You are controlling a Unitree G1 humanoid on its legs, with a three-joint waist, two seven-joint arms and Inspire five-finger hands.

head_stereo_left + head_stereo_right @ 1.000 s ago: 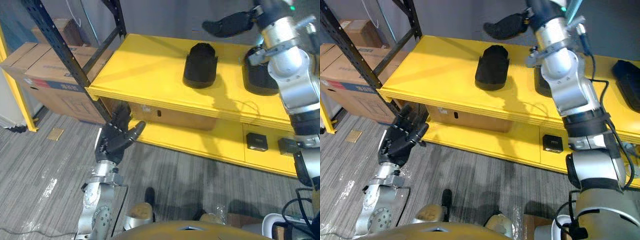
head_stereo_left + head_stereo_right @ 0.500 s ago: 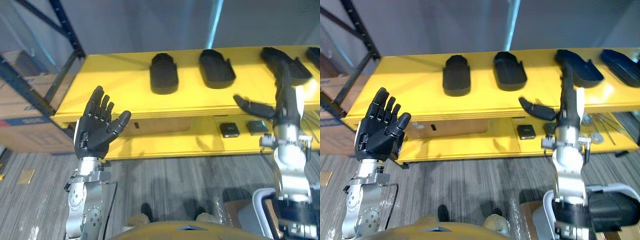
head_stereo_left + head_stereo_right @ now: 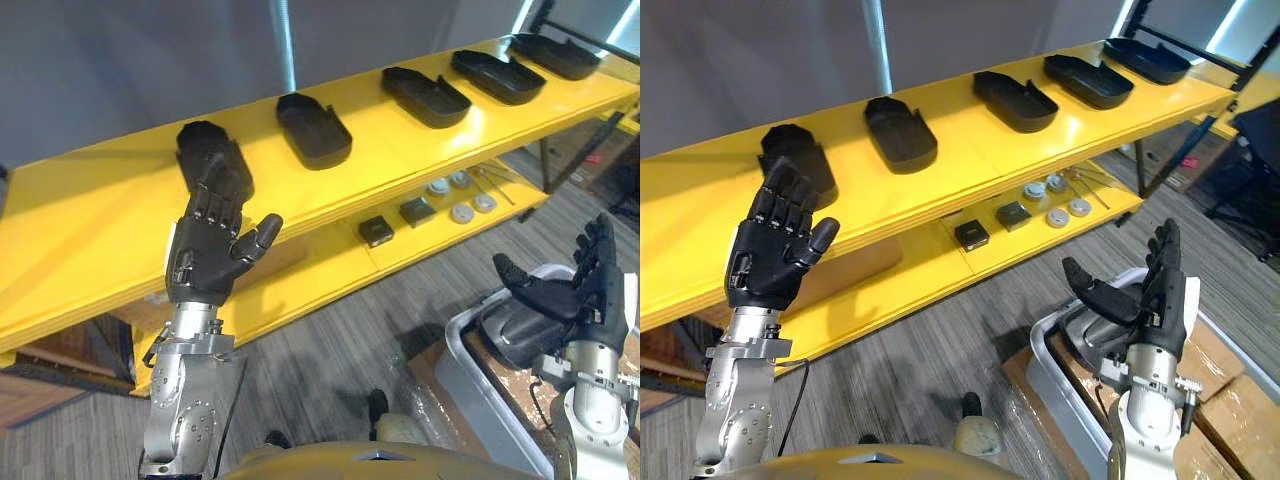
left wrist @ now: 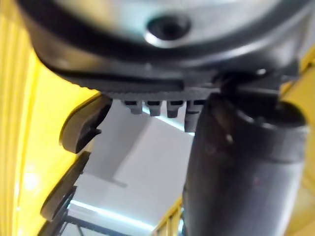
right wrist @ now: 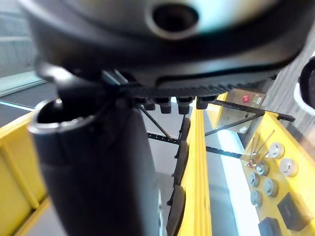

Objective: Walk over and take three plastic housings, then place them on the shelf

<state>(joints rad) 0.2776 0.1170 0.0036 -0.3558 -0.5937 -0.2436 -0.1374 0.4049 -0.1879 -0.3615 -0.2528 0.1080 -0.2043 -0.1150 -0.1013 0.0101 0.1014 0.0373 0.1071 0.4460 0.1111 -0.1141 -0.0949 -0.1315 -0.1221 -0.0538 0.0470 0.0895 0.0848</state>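
Several black plastic housings lie in a row on the yellow shelf, from the nearest one past another to the far one. One more dark housing lies in a grey bin on the floor at the right. My right hand hovers over that bin, fingers straight, holding nothing. My left hand is raised in front of the shelf's edge, fingers spread and empty.
The lower shelf board carries small black boxes and round discs. Cardboard boxes lie in the grey bin. A dark upright post stands at the shelf's far end.
The camera has swung right along the shelf, so the whole view has shifted. My right hand has dropped from shelf height to above the grey bin. The left hand stays raised and open.
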